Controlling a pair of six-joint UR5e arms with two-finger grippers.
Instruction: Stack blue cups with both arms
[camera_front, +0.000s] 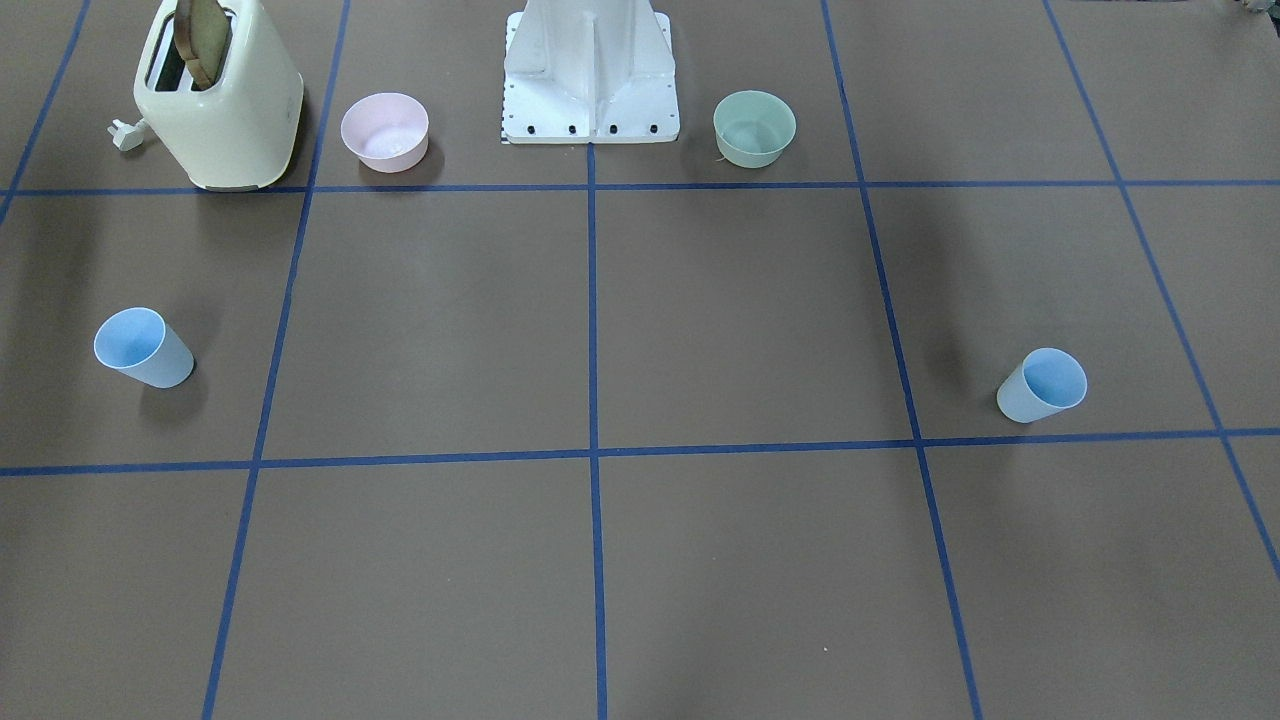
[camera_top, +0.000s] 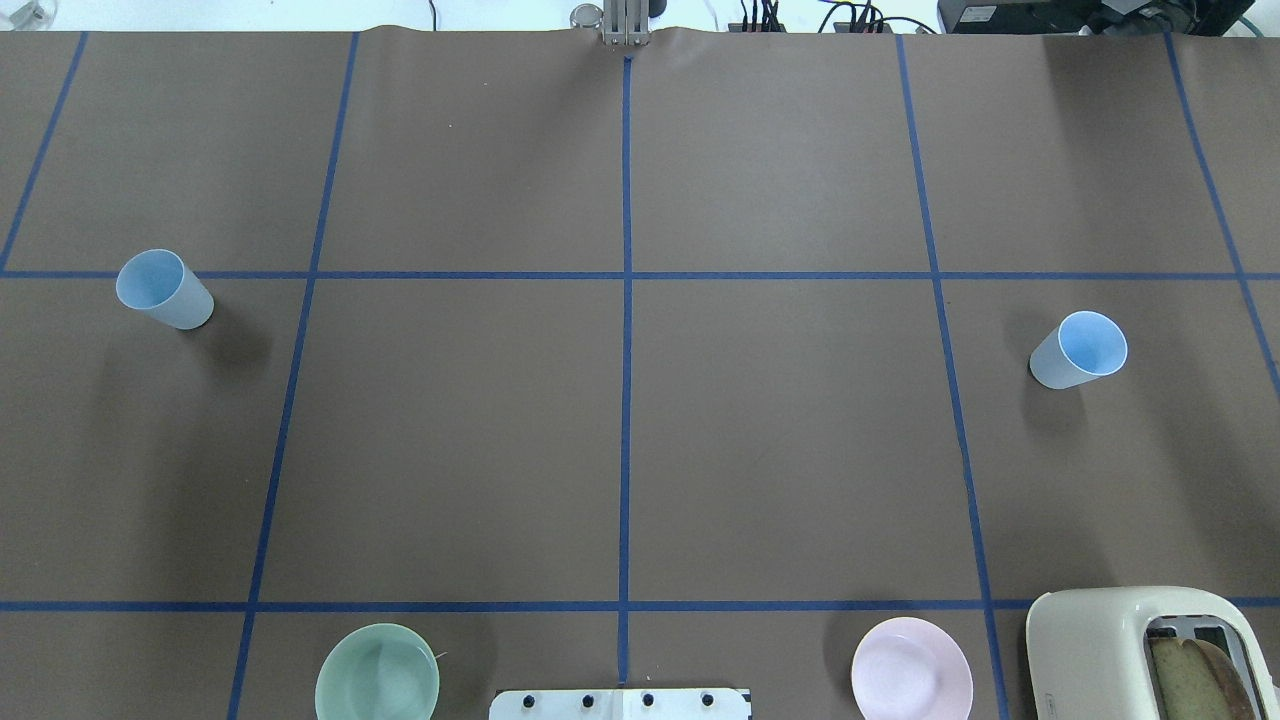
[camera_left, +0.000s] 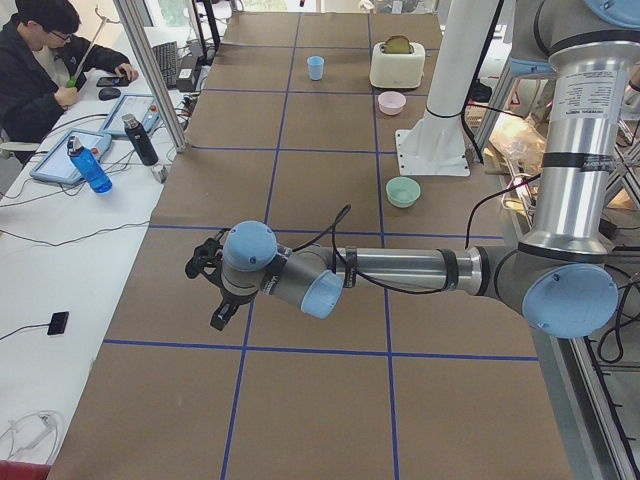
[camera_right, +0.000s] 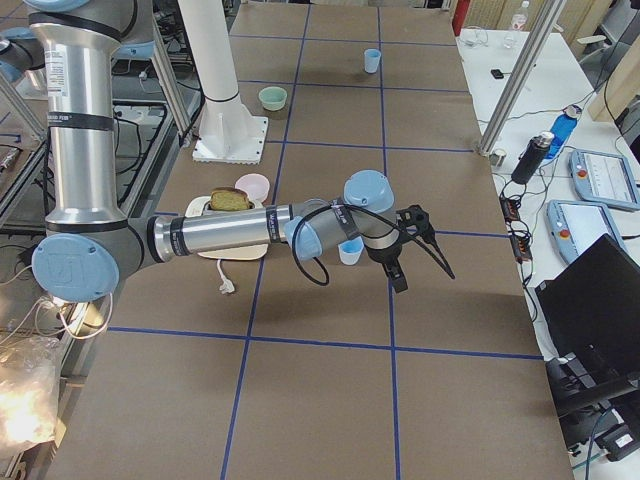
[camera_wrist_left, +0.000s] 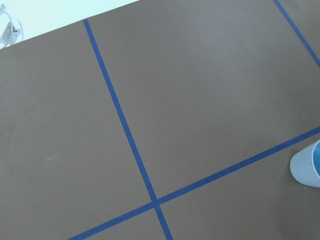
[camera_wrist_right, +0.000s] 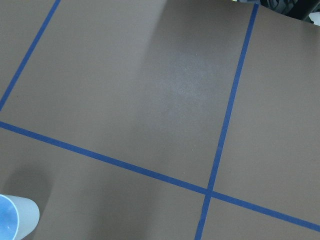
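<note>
Two pale-blue cups stand upright on the brown table, far apart. One cup (camera_top: 165, 289) is on the robot's left side (camera_front: 1042, 385). The other cup (camera_top: 1080, 350) is on its right side (camera_front: 143, 348). The left wrist view shows a cup (camera_wrist_left: 307, 169) at its right edge. The right wrist view shows a cup (camera_wrist_right: 15, 217) at its bottom left corner. The left gripper (camera_left: 208, 292) and the right gripper (camera_right: 412, 250) show only in the side views, held above the table. They are open. The right arm partly hides its cup (camera_right: 350, 250) in the right view.
A cream toaster (camera_front: 220, 95) with a slice of bread, a pink bowl (camera_front: 385, 130) and a green bowl (camera_front: 754, 127) stand near the white pedestal base (camera_front: 590, 70). A person (camera_left: 40, 60) sits at a side desk with bottles and tablets.
</note>
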